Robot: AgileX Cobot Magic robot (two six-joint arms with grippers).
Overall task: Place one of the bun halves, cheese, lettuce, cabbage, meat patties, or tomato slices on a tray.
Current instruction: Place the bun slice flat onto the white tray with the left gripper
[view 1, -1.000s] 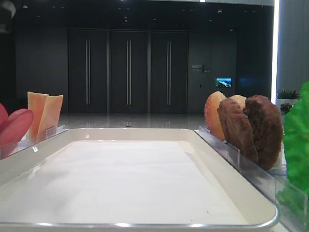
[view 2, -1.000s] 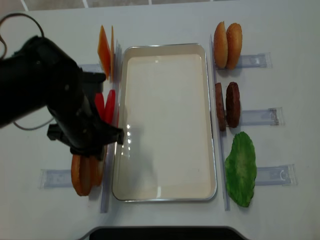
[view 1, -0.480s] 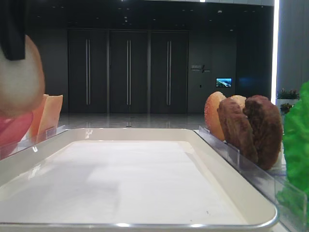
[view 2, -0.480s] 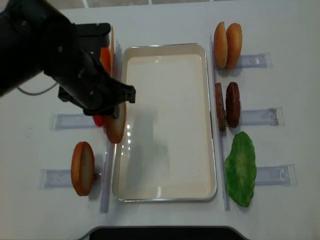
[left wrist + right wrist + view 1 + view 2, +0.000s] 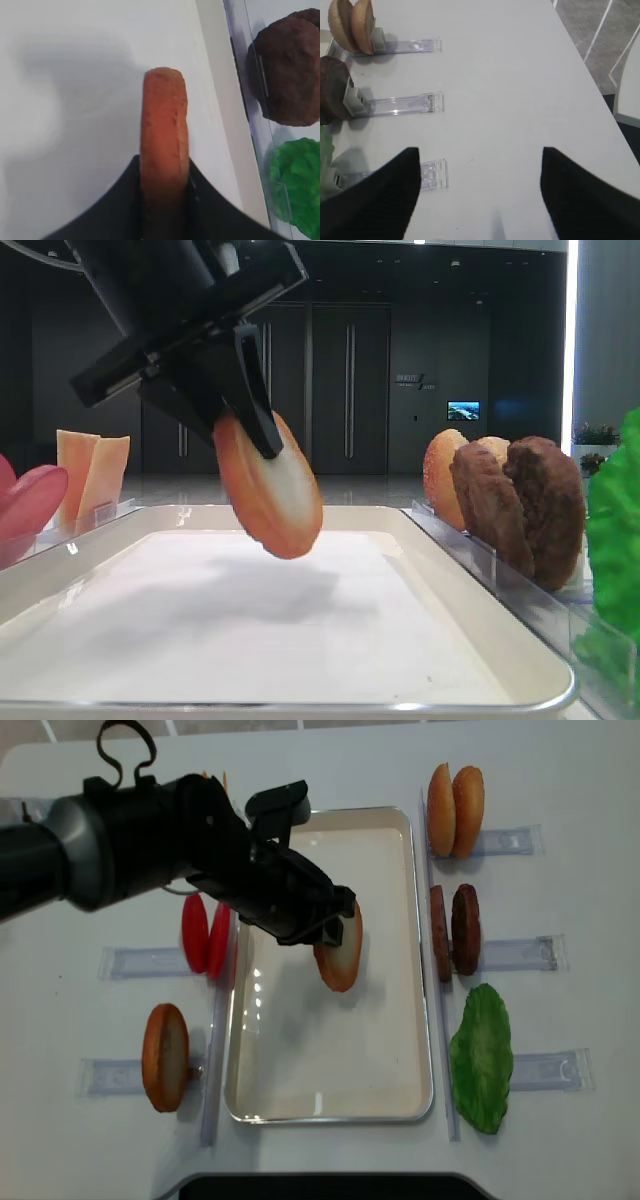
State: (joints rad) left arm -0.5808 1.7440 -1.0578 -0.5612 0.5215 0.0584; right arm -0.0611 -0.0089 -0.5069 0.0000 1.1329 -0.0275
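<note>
- Overhead exterior view: large white rectangular tray w/ raised glossy rim (image 5: pixel 420 950) lies lengthwise at centre of a white table (image 5: pixel 560 780).
- Black left gripper (image 5: pixel 330 925) reaches in from the left, over the tray; jaws closed on a round golden-brown bun half w/ pale flat face (image 5: pixel 340 952).
- Low exterior view: that bun half (image 5: pixel 270 490) hangs tilted above the tray floor, not touching it; shadow falls on the floor below.
- Left wrist view: bun seen edge-on, pinched between the dark fingers (image 5: pixel 200 200).
- Left of tray: two smooth red tomato slices (image 5: pixel 205 935) stand on edge in a clear plastic rack (image 5: pixel 140 962); one more tan bun disc (image 5: pixel 165 1057) stands further toward the near end; pale orange cheese slices (image 5: pixel 92 475) stand at the far end.
- Right of tray: pair of bun discs (image 5: pixel 455 810) at far end, two dark brown rough meat patties (image 5: pixel 455 930) mid-way, bright green crinkly lettuce leaf (image 5: pixel 482 1058) at near end.
- Right wrist view: right gripper's two dark fingers (image 5: pixel 580 200) stand wide apart over bare table, holding nothing, well apart from the tray.
</note>
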